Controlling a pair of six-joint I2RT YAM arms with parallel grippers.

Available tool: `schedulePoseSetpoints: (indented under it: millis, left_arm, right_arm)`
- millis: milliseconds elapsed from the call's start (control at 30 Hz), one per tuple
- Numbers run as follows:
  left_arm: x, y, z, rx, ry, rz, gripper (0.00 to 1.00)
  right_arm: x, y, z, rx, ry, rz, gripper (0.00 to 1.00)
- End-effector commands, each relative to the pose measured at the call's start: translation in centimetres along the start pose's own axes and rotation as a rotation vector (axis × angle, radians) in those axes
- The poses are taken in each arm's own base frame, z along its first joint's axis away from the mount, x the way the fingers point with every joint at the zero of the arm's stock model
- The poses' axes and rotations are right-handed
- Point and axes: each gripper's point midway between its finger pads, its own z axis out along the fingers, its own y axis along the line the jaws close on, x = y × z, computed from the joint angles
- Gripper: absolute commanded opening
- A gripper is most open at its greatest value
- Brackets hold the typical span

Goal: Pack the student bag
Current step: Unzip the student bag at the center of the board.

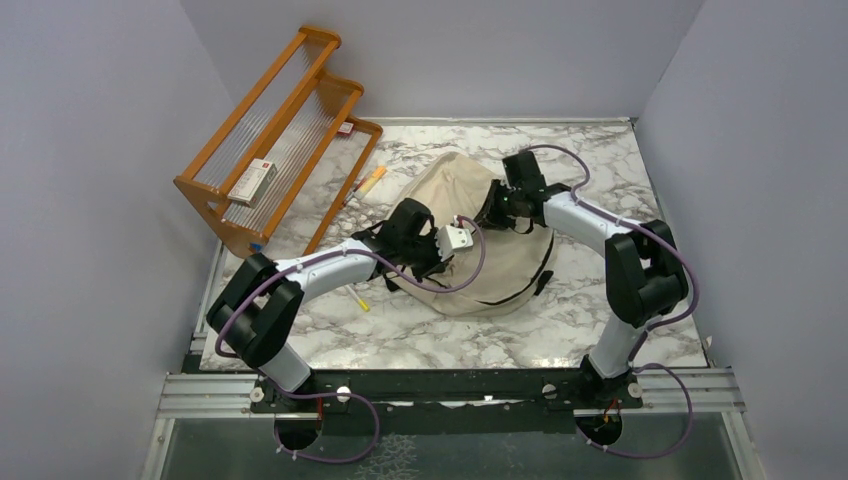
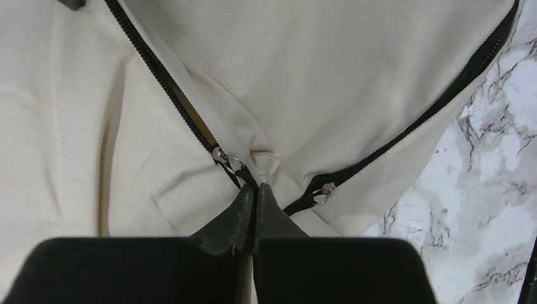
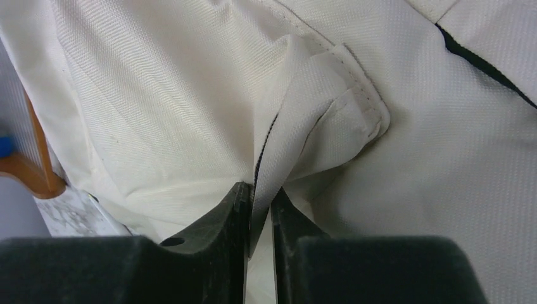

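The student bag point(image 1: 500, 262) is a beige canvas backpack lying flat in the middle of the marble table. In the left wrist view its fabric point(image 2: 329, 69) fills the frame, with two black zipper lines meeting near the jaws. My left gripper point(image 2: 255, 187) is shut on the black zipper pull point(image 2: 248, 175) just below a metal slider ring point(image 2: 226, 158). A second slider point(image 2: 323, 193) lies to the right. My right gripper point(image 3: 259, 197) is shut on a fold of the bag's fabric point(image 3: 297, 139). From above, the left gripper point(image 1: 437, 262) is at the bag's left side and the right gripper point(image 1: 493, 212) at its top.
An orange wooden rack point(image 1: 270, 140) stands at the back left with a small box point(image 1: 251, 182) on it. An orange pen point(image 1: 371, 180) lies beside the rack. A small yellow item point(image 1: 360, 300) lies left of the bag. Marble table point(image 2: 494, 190) shows right of the bag.
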Motion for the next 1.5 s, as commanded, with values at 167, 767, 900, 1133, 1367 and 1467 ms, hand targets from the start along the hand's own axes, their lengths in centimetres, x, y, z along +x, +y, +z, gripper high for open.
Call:
schedulePoseSetpoints:
  millis: [167, 767, 900, 1133, 1367, 1467]
  left_arm:
    - [0.5, -0.7, -1.4, 0.01, 0.062, 0.051, 0.0]
    - [2.9, 0.8, -2.2, -0.061, 0.18, 0.09, 0.0]
    - [0.3, 1.7, -2.4, -0.117, 0.086, 0.047, 0.12]
    - [-4.6, 3.1, -3.3, -0.184, -0.135, -0.065, 0.43]
    - [-5.9, 4.0, -4.0, -0.196, -0.241, -0.158, 0.49]
    - [-6.1, 4.5, -4.3, -0.212, -0.263, -0.195, 0.5]
  right_arm:
    - [-5.7, 0.8, -1.3, 0.052, -0.155, -0.09, 0.01]
    - [-9.9, 2.3, -2.9, -0.088, -0.154, -0.248, 0.02]
    - [-8.8, 2.0, -3.7, -0.096, -0.15, -0.248, 0.2]
    - [-5.4, 1.0, -5.0, -0.101, -0.091, -0.209, 0.5]
    - [-2.8, 2.6, -5.5, -0.217, -0.037, -0.1, 0.6]
    - [-2.3, 2.9, -4.9, -0.224, -0.017, -0.075, 0.6]
